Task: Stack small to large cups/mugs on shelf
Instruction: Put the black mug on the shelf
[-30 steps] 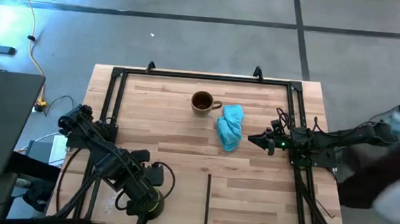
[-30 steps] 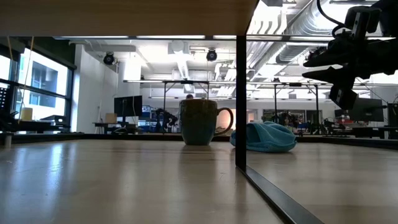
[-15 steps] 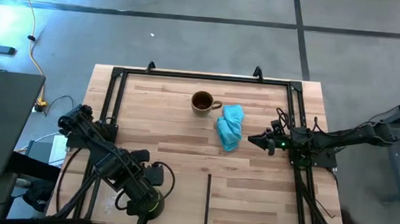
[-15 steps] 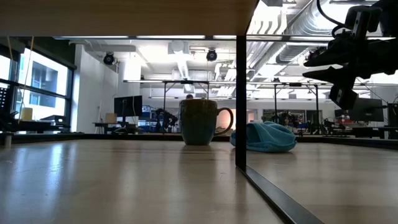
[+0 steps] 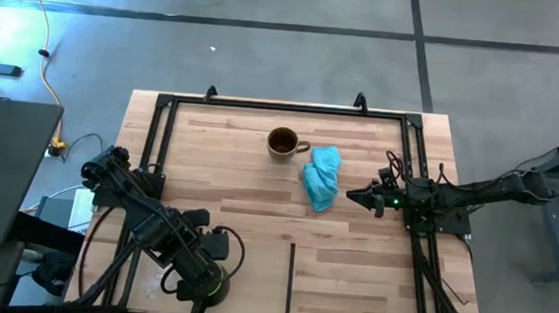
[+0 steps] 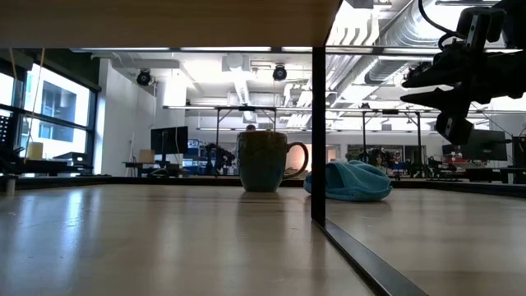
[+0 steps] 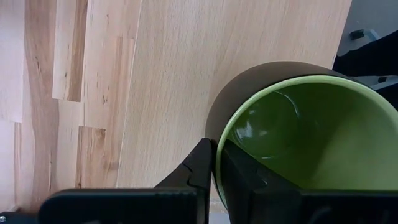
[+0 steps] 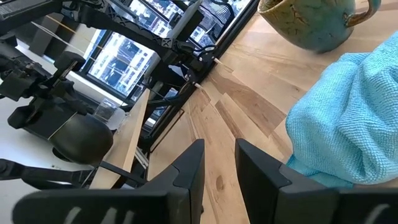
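Left gripper [image 7: 214, 177]: clamped on green mug [image 7: 298, 137] rim, 7 o'clock table edge.
Right gripper [image 8: 217, 165]: narrowly parted, empty, 3 o'clock.
Brown mug [image 5: 282, 142]: 12 o'clock.
Risk: the rim-pinched mug could be tilted or dropped.

Both arms are dark and jointed, trailing black cables; the right arm [image 5: 474, 193] shows a green light.

No readable text, label, brand, number or sign shows on anything in these views.

open-plan lab: exposed ceiling ducts [image 6: 386, 29], monitors [image 6: 168, 138].
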`<state>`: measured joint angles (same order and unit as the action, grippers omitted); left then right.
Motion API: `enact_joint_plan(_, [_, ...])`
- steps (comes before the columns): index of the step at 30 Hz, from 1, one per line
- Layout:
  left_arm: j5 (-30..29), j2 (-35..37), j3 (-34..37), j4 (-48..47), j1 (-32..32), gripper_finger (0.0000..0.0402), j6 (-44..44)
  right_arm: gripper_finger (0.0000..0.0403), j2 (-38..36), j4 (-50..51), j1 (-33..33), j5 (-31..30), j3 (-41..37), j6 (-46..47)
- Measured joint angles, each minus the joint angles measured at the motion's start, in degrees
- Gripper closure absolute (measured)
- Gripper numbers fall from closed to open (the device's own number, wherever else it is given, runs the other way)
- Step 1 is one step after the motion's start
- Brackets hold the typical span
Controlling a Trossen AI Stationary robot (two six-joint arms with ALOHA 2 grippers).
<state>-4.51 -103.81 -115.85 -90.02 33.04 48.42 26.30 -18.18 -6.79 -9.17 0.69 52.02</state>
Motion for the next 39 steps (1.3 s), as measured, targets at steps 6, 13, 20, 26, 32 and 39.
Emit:
enact_joint_plan(6, [0.0,0.0,0.0,0.02,0.0,0.0384,0.02,0.0322,-0.02,0.0,0.01,-0.02,0.0,-0.93])
enact_joint_plan(13, [-0.01,0.2,0.0,0.15,0.0,0.0333,0.07,0.0322,0.0,0.01,0.01,-0.03,0.0,-1.08])
enact_joint_plan(20, [0.0,0.17,0.0,0.12,-0.02,0.0317,0.4,0.0322,-0.02,0.01,0.0,-0.04,0.0,-1.09])
enact_joint_plan(26, [0.0,0.13,0.0,0.06,-0.07,0.0322,1.55,0.0322,-0.02,0.01,0.0,-0.04,0.0,-1.09])
enact_joint_plan(32, [0.0,0.09,0.0,0.04,-0.06,0.0323,2.58,0.0322,-0.02,0.01,0.01,-0.07,0.0,-1.09])
enact_joint_plan(39, [0.0,0.07,0.0,0.02,-0.04,0.0323,4.32,0.0322,-0.02,0.01,0.0,-0.07,0.0,-1.09])
